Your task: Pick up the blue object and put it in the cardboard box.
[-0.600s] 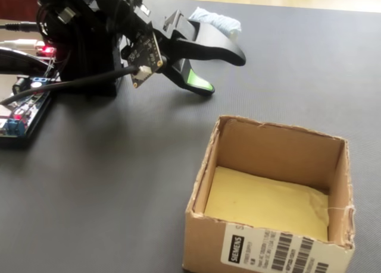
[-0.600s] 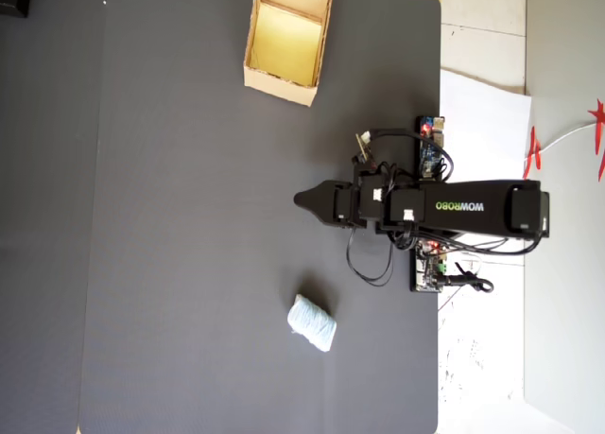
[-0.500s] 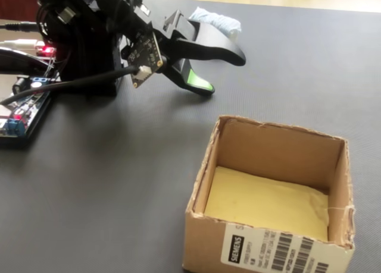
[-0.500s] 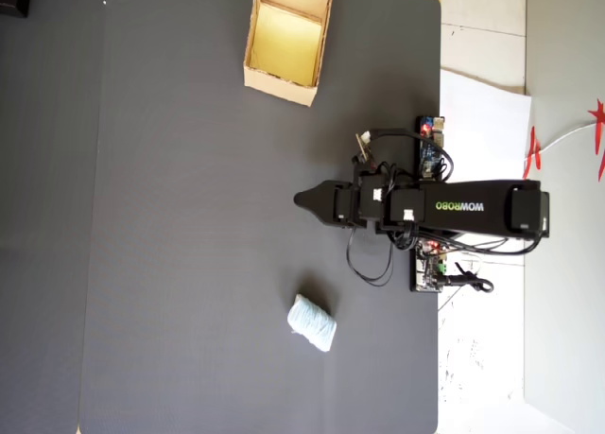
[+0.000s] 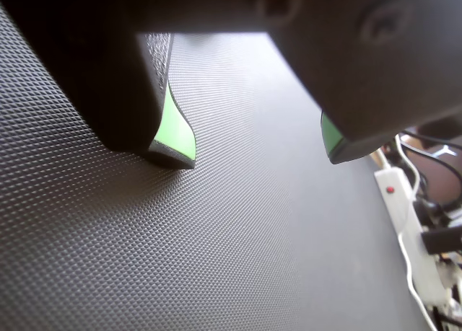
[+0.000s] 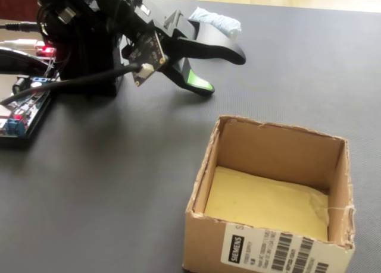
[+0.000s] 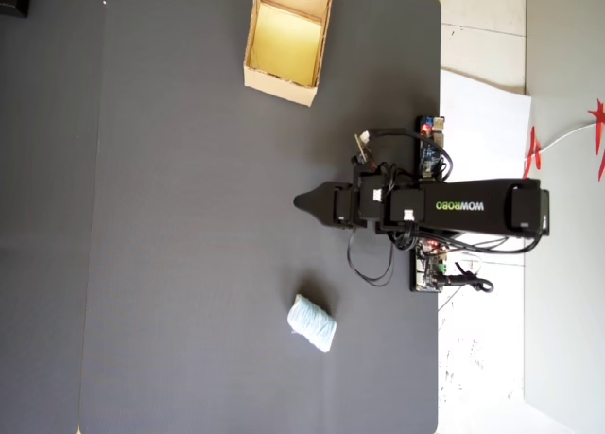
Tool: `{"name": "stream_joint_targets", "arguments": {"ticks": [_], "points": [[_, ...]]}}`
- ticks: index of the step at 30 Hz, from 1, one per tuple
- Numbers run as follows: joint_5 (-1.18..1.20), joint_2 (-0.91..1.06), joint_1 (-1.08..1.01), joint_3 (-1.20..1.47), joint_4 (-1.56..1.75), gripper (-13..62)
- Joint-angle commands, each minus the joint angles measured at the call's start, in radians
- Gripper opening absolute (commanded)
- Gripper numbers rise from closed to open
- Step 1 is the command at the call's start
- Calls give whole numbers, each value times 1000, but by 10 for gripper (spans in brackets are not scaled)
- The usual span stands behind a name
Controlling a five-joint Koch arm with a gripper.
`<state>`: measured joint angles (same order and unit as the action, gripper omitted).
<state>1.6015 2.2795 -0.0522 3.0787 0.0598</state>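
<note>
The blue object (image 7: 311, 322) lies on the black mat, a pale crinkled lump; in the fixed view it sits at the back, behind the arm (image 6: 215, 20). The cardboard box (image 7: 280, 86) stands open at the mat's top edge in the overhead view, and in front of the arm in the fixed view (image 6: 268, 145), with its yellowish floor bare. My gripper (image 6: 223, 72) hovers low over the mat between the two, apart from both. It is open, with green pads and only mat between the jaws (image 5: 256, 154). In the overhead view its tip (image 7: 302, 203) points left.
Circuit boards and cables sit by the arm's base (image 6: 24, 112) (image 7: 427, 264). A white power strip (image 5: 401, 201) lies past the mat's edge in the wrist view. White paper (image 7: 482, 103) borders the mat on the right in the overhead view.
</note>
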Motion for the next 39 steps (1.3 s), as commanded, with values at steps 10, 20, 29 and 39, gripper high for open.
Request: {"name": "stream_joint_targets", "arguments": {"ticks": [10,20,29,39], "points": [[64,87,6,40,-103,347],[64,87,6,40,-103,347],[63,87,6,40,-103,345],[78,87,6,40,-100,344]]}}
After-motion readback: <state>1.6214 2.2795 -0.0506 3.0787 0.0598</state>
